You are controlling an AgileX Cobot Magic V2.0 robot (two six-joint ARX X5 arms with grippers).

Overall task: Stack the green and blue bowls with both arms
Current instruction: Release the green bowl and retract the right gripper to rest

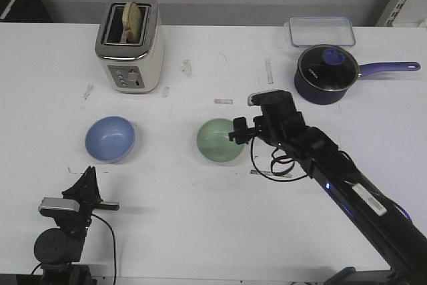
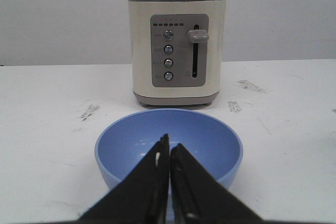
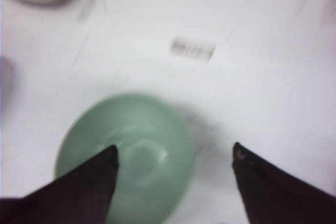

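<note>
Front view: your right gripper [image 1: 235, 131] is spread wide and empty, held well above the green bowl's [image 1: 220, 140] rim on the side away from the toaster [image 1: 130, 43]. Close off-centre and you may tip or skid it. Your left gripper [image 2: 169, 153] is pinched closed, empty, aimed at the blue bowl [image 1: 110, 139] before the toaster.

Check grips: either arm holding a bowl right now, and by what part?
Nothing is held. The right gripper is open, one of its fingers over the green bowl, not closed on its rim. The left gripper is shut and empty, short of the blue bowl.
</note>
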